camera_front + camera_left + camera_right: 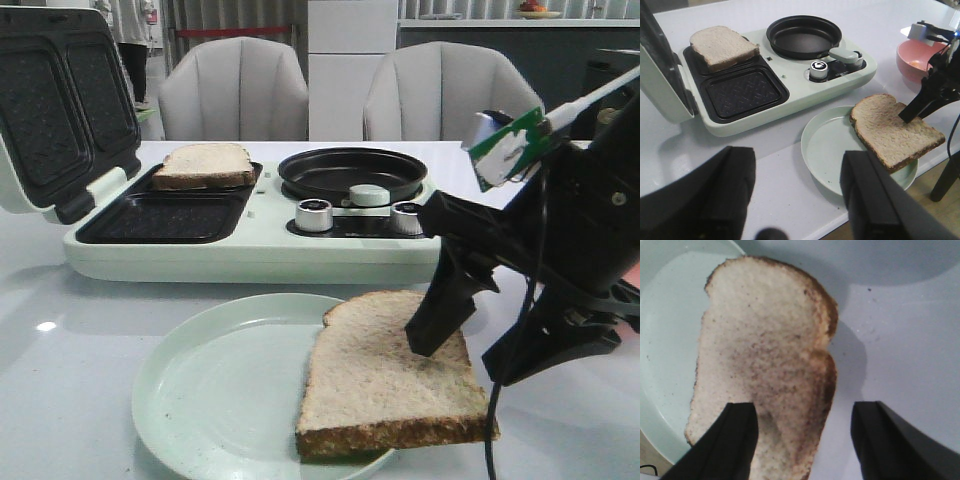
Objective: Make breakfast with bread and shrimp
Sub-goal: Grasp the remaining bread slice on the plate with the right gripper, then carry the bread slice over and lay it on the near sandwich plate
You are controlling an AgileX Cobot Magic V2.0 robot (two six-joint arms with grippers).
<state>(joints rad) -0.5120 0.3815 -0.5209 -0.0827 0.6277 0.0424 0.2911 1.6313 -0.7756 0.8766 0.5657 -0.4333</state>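
One slice of bread [385, 380] lies half on the pale green plate [220, 380] and overhangs its right rim. My right gripper [465, 360] is open over that slice's right edge, one finger above the crumb [765, 340] and the other over bare table. A second slice of bread [203, 165] rests in the rear sandwich tray of the breakfast maker [250, 255]. My left gripper [799, 157] hangs open and empty above the table's near edge, left of the plate [827, 145]. I see shrimp in the pink bowl.
The maker's lid [50, 100] stands open at the left, and the front tray [165, 218] is empty. A black pan [350, 170] and two silver knobs [313, 214] sit on its right half. A pink bowl [915, 60] stands right of the maker. Chairs [235, 90] line the far side.
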